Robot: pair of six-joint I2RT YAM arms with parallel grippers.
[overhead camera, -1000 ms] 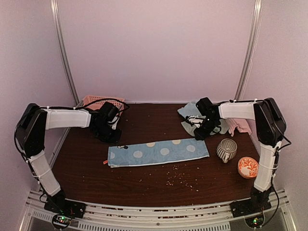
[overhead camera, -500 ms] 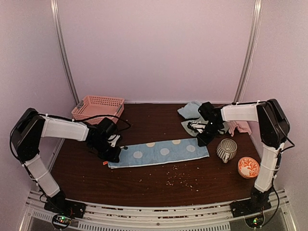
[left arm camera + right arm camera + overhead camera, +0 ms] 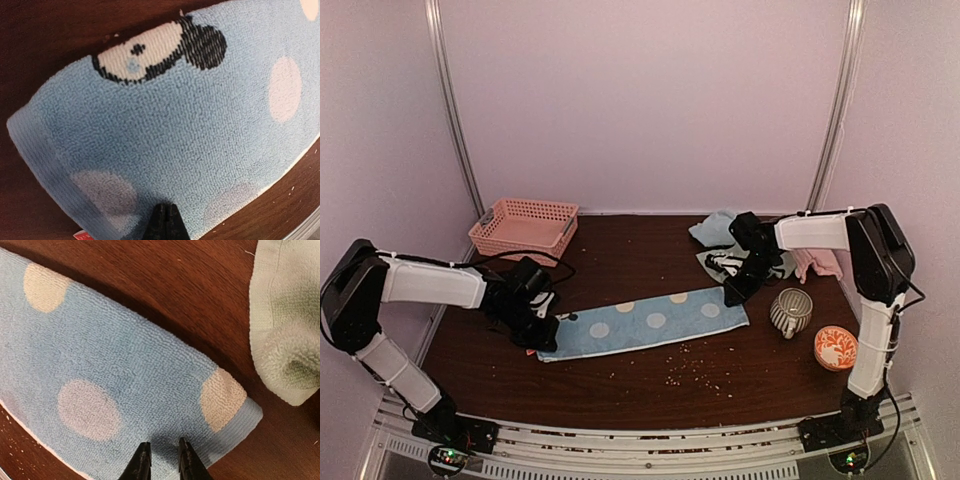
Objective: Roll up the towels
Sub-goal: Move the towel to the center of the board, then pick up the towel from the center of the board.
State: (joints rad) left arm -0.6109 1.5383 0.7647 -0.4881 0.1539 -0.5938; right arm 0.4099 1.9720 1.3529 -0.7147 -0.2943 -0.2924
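Work item: spotted towel (image 3: 650, 322), light blue. It lies flat as a long folded strip across the middle of the surface (image 3: 620, 260), its left end slightly nearer the arms.
Other towels: plain blue towel (image 3: 713, 228), sage green towel (image 3: 720, 262) and pink towel (image 3: 817, 263) are heaped at the back right, none rolled.
Left gripper (image 3: 165, 217): jaws closed, tips at the near long edge of the strip's left end, across from the woven figure (image 3: 160, 50). Whether cloth is caught between them cannot be told.
Right gripper (image 3: 161, 457): jaws narrowly apart, tips over the far corner of the strip's right end. No cloth is visibly pinched.
Handling: judged light, soft and limp. The terry loops likely drag on wood, and a lifted end will sag and fold.
Hold point: judged best at the two corners of one short end, pinching all folded layers together.
Risk: the layers may separate, or the roll may run askew if one corner leads.
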